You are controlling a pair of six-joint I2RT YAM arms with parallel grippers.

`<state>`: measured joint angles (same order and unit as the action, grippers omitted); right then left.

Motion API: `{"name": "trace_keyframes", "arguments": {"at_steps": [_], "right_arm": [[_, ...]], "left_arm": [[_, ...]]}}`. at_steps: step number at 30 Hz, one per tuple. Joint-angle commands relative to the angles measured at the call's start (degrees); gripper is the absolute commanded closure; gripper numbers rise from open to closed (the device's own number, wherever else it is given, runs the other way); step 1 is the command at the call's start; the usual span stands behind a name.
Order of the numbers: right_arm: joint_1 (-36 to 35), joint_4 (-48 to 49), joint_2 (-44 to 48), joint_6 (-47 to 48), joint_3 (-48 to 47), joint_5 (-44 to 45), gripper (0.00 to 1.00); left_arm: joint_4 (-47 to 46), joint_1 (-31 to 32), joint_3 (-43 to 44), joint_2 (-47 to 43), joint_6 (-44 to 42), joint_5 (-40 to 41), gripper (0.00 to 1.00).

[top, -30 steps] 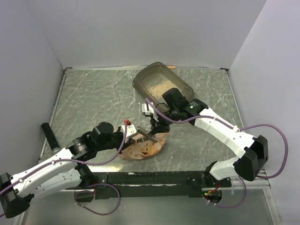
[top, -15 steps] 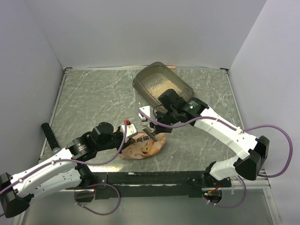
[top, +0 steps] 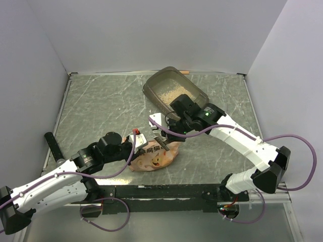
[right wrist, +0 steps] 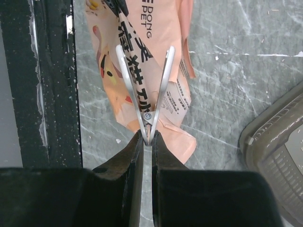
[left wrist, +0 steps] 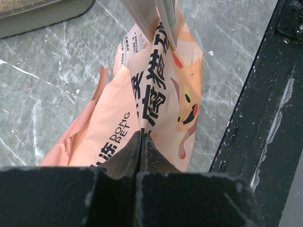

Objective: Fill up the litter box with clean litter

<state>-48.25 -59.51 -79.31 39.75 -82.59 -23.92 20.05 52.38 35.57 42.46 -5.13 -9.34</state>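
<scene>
One litter box [top: 198, 97] is seen at the 12 o'clock side of the surface [top: 101, 111], set at a slant, with its far corner close to the back wall. One spread of clean litter [top: 169, 91] is held inside it, covering the tray's floor in a pale layer. One orange-pink printed bag [top: 156, 157] is found at about 7 o'clock from the litter box, apart from it and close to the black rail at the 6 o'clock edge of the surface.

Two arms are counted, each with one gripper. The left gripper [left wrist: 142, 140] is brought in from 9 o'clock of the bag and is clenched on the bag's edge, with the printed film pinched between its black fingers. The right gripper [right wrist: 147, 136] is reached in from 2 o'clock of the bag and is clamped on one pair of metal snips [right wrist: 144, 80], grasped at the riveted end. The two blades of the snips are spread apart, and a raised fold of the bag is straddled between them. A few loose granules are scattered on the surface beside the bag.
</scene>
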Motion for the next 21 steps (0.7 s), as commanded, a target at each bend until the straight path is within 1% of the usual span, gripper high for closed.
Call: {"name": "trace_keyframes", "arguments": {"at_steps": [1, 10, 13, 16, 18, 20, 21], "right_arm": [[0.0, 4.0, -0.1, 0.0, 2.8, -2.3, 1.0], [-0.5, 12.7, -0.1, -3.2, 10.0, -8.0, 1.0], [-0.4, 13.9, -0.3, -4.4, 10.3, -9.2, 0.99], [-0.4, 15.6, 0.0, -5.3, 11.6, -10.3, 0.83], [-0.4, 16.9, 0.7, -6.0, 12.6, -10.5, 0.78], [-0.4, 18.2, 1.7, -6.3, 14.0, -11.1, 0.75], [-0.3, 18.5, 2.2, -6.3, 14.4, -11.4, 0.71]], "left_arm": [[-3.4, 0.2, 0.8, -2.4, 0.4, 0.7, 0.99], [-3.4, 0.4, 0.9, -2.0, 0.4, 1.0, 0.99], [-3.4, 0.4, 0.7, -2.2, 0.4, 1.1, 0.99], [-3.4, 0.4, 0.7, -2.2, 0.3, 1.3, 0.99], [-3.4, 0.5, 0.7, -2.5, 0.3, 1.2, 0.99], [-3.4, 0.5, 0.6, -2.5, 0.3, 1.2, 0.99], [-3.4, 0.5, 0.6, -2.6, 0.3, 1.3, 0.99]]}}
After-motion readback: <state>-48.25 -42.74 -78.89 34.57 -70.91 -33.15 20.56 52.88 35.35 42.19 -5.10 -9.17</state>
